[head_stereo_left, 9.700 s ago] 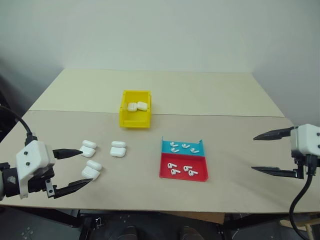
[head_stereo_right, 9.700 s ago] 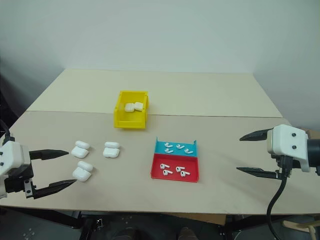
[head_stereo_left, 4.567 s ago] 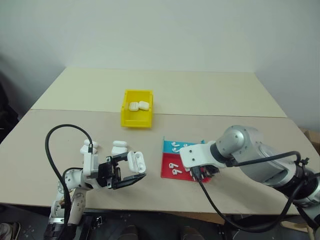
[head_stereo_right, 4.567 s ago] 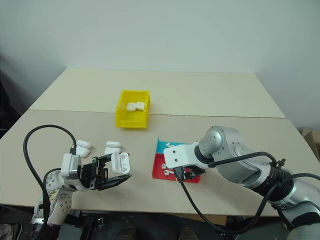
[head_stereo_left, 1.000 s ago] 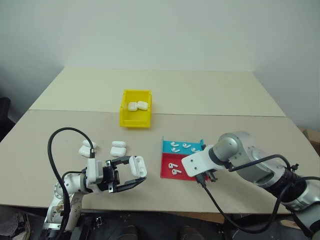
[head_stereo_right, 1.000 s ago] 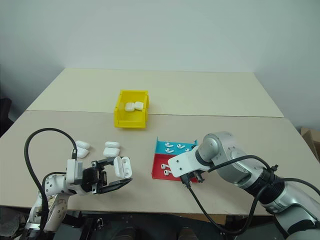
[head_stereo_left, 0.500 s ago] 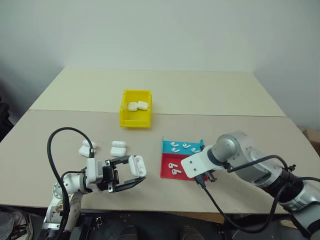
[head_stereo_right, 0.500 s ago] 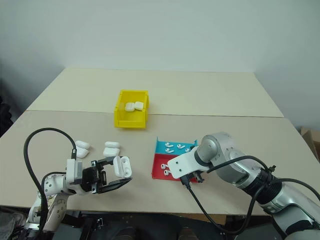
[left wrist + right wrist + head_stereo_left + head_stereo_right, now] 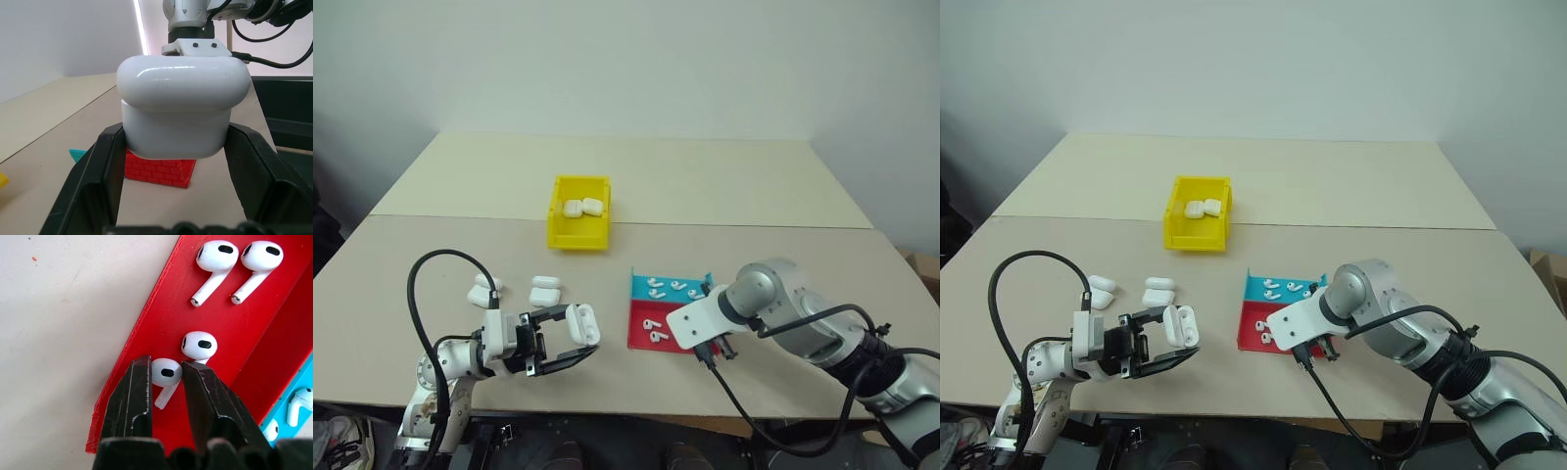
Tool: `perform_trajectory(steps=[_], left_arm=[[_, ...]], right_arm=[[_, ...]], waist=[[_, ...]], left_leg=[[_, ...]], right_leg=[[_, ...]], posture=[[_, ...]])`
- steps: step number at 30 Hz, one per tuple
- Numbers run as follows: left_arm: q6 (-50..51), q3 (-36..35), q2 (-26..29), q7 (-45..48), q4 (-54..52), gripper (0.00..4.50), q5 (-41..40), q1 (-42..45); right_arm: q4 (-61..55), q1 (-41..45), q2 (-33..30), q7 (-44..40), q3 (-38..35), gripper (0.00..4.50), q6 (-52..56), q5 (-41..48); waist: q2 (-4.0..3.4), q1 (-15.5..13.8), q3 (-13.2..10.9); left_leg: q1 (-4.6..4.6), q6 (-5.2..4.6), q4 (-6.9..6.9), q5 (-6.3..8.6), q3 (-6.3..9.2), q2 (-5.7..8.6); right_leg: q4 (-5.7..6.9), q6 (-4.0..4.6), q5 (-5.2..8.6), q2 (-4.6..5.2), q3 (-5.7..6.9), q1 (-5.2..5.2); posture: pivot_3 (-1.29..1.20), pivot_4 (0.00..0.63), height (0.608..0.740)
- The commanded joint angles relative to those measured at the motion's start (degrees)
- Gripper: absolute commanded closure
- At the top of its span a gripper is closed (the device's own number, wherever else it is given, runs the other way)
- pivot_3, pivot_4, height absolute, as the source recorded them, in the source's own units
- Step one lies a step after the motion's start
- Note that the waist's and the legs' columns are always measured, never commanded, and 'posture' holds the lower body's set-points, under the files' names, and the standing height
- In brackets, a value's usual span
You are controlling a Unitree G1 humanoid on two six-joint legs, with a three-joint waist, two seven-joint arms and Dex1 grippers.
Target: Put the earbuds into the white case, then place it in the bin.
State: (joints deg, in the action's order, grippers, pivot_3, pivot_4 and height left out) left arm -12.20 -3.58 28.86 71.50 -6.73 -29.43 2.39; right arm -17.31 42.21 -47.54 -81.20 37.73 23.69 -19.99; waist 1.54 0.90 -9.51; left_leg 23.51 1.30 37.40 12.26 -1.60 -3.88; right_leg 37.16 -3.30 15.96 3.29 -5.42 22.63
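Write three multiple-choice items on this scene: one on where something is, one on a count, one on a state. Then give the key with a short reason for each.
1. Where is the earbud that the right gripper's fingers close around?
A. red part of the tray
B. yellow bin
C. bare table

2. How many cases lie in the yellow bin?
A. none
B. two
C. five

3. What is the left gripper doing?
A. hanging open
B. clamping a white case
C. holding an earbud

Key:
1 A: the right gripper brackets an earbud in the red part of the tray.
2 B: two cases sit inside the bin.
3 B: the left gripper grips a white case.
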Motion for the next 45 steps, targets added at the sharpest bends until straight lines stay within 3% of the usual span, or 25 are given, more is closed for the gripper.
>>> perform_trajectory(steps=[1, 14, 23, 26, 32, 41, 45], left_arm=[[-0.87, -0.18, 0.55, -0.11, -1.90, 1.75, -0.42, 0.27], [-0.58, -0.35, 0.61, -0.27, -2.70, 1.75, -1.00, 0.33], [5.60, 1.83, 0.17, -2.11, -8.96, 1.75, -4.86, 4.62], [9.55, 3.59, -0.89, -4.46, -11.08, 1.75, -6.04, 9.01], [16.93, 7.00, -3.42, -9.19, -14.26, 1.75, -6.99, 17.00], [27.57, 5.57, -1.50, -13.45, -19.28, 1.75, -12.14, 22.31], [30.88, 4.72, -0.33, -14.34, -21.62, 1.75, -15.09, 22.96]], right_arm=[[-0.28, 0.11, 0.13, -0.18, -1.83, 3.37, -1.05, -0.23], [-3.34, -0.34, -0.95, -0.81, -5.39, 3.37, 1.20, 1.01], [-13.37, 0.21, -1.70, 1.70, -28.22, 3.37, 19.39, 16.93], [-14.50, 0.46, 1.12, 5.55, -38.67, 3.37, 21.97, 24.01], [-18.31, -2.35, 11.63, 14.37, -56.03, 3.37, 16.91, 40.50], [-18.23, -2.52, 21.56, 23.53, -60.40, 3.37, 9.87, 59.75], [-17.76, -5.27, 23.88, 23.20, -57.80, 3.37, 4.73, 63.11]], waist=[[0.00, -0.01, 0.00], [0.00, -0.03, 0.00], [0.01, -0.21, 0.00], [0.02, -0.28, -0.01], [0.02, -0.03, -0.01], [0.02, 0.28, -0.01], [0.02, 0.25, -0.01]], left_leg=[[0.00, 0.00, 0.00, 0.00, 0.00, 0.00], [0.00, 0.00, 0.00, 0.00, 0.00, 0.00], [0.01, 0.00, 0.00, 0.00, 0.01, 0.00], [0.02, 0.00, 0.00, 0.00, 0.02, 0.01], [0.03, -0.01, -0.02, 0.01, 0.08, 0.03], [-0.03, -0.01, -0.03, 0.00, 0.13, 0.03], [0.00, -0.01, -0.06, 0.01, 0.15, 0.02]], right_leg=[[0.00, 0.00, 0.00, 0.00, 0.00, 0.00], [0.00, 0.00, 0.00, 0.00, 0.00, 0.00], [0.00, 0.00, 0.00, 0.00, 0.01, -0.04], [-0.01, -0.01, 0.00, 0.00, 0.02, -0.06], [-0.07, -0.02, -0.01, -0.01, 0.03, -0.13], [-0.02, -0.04, -0.02, -0.04, 0.01, -0.15], [-0.04, -0.04, -0.02, -0.04, 0.04, -0.16]], posture=[[0.00, 0.150, 0.740], [0.00, 0.150, 0.740], [0.00, 0.150, 0.740], [0.00, 0.150, 0.740], [0.00, 0.150, 0.740], [0.00, 0.150, 0.740], [0.00, 0.150, 0.740]])
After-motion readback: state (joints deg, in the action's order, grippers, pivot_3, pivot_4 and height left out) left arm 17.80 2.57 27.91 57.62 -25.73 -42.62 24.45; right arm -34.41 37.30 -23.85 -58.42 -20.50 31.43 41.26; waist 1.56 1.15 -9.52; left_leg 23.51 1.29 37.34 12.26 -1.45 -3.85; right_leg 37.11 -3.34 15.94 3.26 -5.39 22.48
